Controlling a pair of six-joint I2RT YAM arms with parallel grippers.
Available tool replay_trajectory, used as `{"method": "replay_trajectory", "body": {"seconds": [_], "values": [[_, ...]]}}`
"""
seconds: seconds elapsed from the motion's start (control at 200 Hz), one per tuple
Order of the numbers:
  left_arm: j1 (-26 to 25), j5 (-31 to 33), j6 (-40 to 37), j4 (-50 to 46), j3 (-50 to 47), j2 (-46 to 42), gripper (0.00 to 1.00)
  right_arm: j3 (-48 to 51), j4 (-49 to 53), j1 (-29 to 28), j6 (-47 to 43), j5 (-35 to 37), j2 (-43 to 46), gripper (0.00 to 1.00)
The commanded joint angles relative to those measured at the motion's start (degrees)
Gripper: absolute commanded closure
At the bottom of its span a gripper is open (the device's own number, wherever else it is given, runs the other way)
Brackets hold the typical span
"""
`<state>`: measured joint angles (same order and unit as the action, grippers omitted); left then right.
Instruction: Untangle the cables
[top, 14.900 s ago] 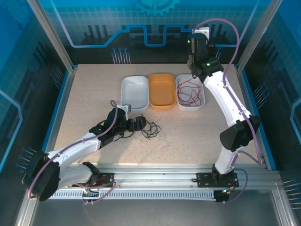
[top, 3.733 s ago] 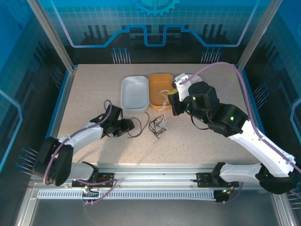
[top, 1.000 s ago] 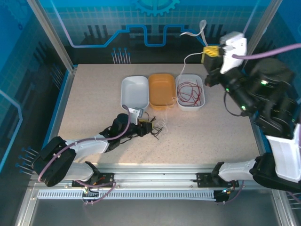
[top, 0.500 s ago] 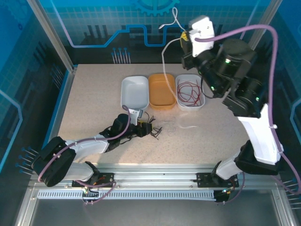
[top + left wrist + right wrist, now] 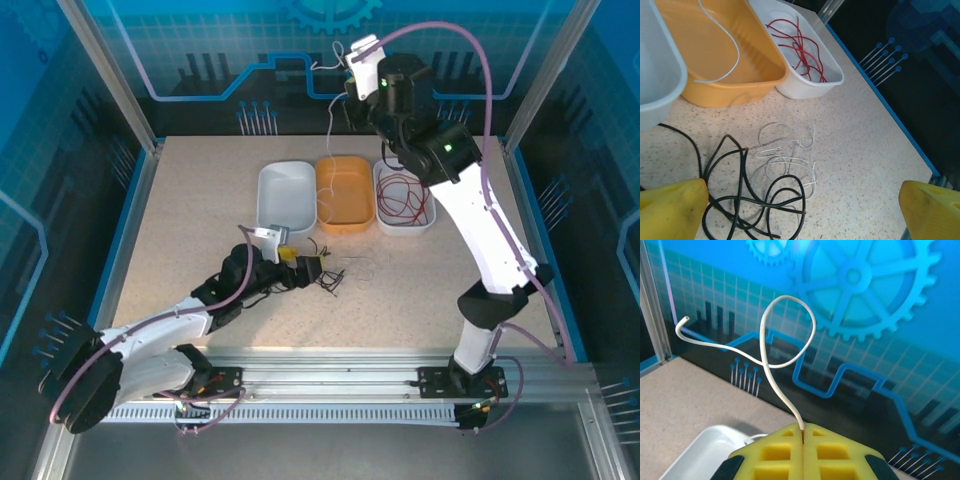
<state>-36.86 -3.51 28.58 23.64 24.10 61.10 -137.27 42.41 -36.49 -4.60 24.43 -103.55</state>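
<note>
I have the pale whitish thin cable (image 5: 789, 297) pinched between the pressed-together yellow pads of my right gripper (image 5: 802, 434), high above the orange oval tray (image 5: 355, 205); its lower length curls inside that tray. The black cable tangle (image 5: 750, 200) lies on the speckled table (image 5: 200, 200) between the widely spread fingers of my left gripper (image 5: 800, 200). Half a second ago my right gripper hung further right, with the pale cable trailing onto the table.

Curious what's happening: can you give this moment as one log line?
right gripper: shut on white cable, held high, tail in orange tray | left gripper: open at black cables
</note>
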Motion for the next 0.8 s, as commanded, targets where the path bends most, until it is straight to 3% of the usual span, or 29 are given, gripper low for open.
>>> {"method": "replay_trajectory", "body": {"seconds": [0.0,0.645,0.795], "values": [[0.2,3.8,-0.6,-3.1,-0.9,-1.8,0.01,-1.9,1.3,2.4,4.8,-4.9,-2.0,1.00],[0.1,8.1,1.2,-8.1,0.0,-3.3,0.01,16.7,7.7,7.2,15.7,-8.3,-7.3,1.00],[0.2,8.7,1.3,-9.4,0.2,-4.1,0.01,20.8,9.7,8.5,18.2,-10.6,-8.8,0.96]]}}
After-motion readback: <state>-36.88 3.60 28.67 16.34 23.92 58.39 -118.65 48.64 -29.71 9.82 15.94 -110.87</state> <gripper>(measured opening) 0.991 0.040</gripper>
